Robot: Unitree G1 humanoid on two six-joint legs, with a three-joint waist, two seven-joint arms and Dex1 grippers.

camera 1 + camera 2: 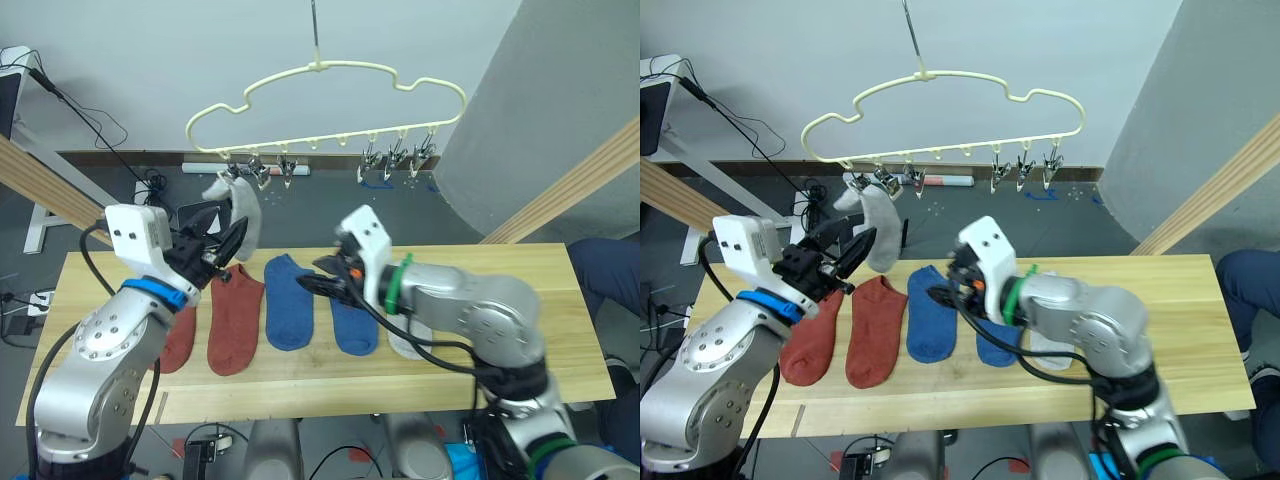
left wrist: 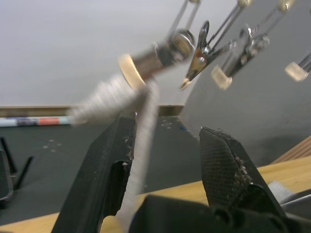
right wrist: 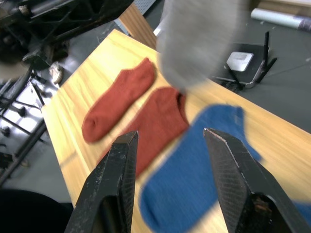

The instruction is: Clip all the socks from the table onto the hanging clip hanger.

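The pale yellow clip hanger (image 1: 330,67) hangs above the table (image 1: 500,300). One light grey sock (image 1: 243,215) dangles from a clip at the hanger's left end. My left gripper (image 1: 225,245) is open just below that clip, and the sock (image 2: 141,141) runs down between its fingers, against one of them. On the table lie two rust-red socks (image 1: 180,335) (image 1: 235,320), two blue socks (image 1: 288,300) (image 1: 353,325) and a light grey sock (image 1: 405,340) partly under my right arm. My right gripper (image 1: 320,275) hovers open over the blue socks, holding nothing.
Bare metal clips (image 1: 397,152) hang along the hanger's right half. Thick wooden beams slant at the left (image 1: 40,185) and right (image 1: 570,190) of the table. Cables and a stand lie on the floor behind. Something dark blue (image 1: 605,265) sits at the table's right end.
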